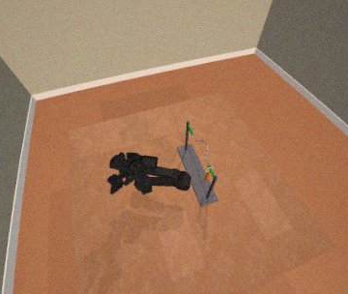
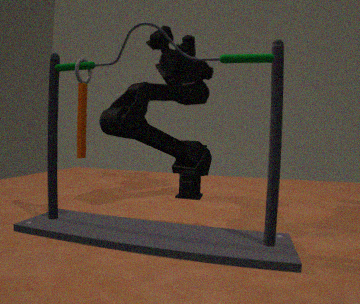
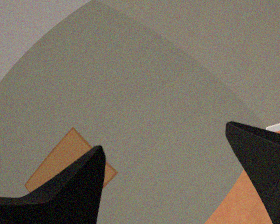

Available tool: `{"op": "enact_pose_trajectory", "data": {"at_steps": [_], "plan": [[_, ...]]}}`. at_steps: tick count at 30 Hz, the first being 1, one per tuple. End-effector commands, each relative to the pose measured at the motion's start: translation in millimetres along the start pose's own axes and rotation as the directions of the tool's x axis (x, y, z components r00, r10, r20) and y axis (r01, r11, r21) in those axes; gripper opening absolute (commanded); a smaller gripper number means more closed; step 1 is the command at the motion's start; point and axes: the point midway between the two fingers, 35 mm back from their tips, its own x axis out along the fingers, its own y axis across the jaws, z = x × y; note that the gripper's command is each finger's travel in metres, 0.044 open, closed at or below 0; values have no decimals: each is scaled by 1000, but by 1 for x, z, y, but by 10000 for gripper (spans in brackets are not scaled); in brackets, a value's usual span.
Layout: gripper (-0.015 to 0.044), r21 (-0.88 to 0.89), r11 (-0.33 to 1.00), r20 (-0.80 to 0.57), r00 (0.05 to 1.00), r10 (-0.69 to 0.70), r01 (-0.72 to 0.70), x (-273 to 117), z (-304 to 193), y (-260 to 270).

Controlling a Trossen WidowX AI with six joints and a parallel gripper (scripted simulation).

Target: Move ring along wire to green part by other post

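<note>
One ring (image 2: 83, 70) hangs on the green sleeve (image 2: 74, 65) beside the left post (image 2: 53, 135) in the exterior view, its orange handle (image 2: 81, 120) dangling free. Your fingers stand wide apart, holding nothing — far from the handle. Reach carelessly and the arm (image 2: 143, 120) could brush the thin grey wire (image 2: 128, 37). No containers here.
</note>
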Motion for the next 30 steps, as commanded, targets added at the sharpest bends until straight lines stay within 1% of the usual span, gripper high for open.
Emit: {"op": "enact_pose_trajectory", "data": {"at_steps": [1, 6, 9, 14, 19, 24, 30], "plan": [[374, -1, 1000, 2, 1000, 1, -1, 0, 1, 0], [243, -24, 1000, 70, 998, 9, -7, 0, 15, -2], [164, -53, 998, 114, 993, -21, 27, -2, 24, -10], [160, -127, 979, 225, 966, -125, 156, -12, 45, -34], [160, -188, 934, 347, 910, -227, 305, -28, 68, -57], [160, -225, 862, 465, 828, -314, 454, -52, 89, -76], [160, -236, 747, 597, 699, -393, 622, -87, 112, -92]]}}
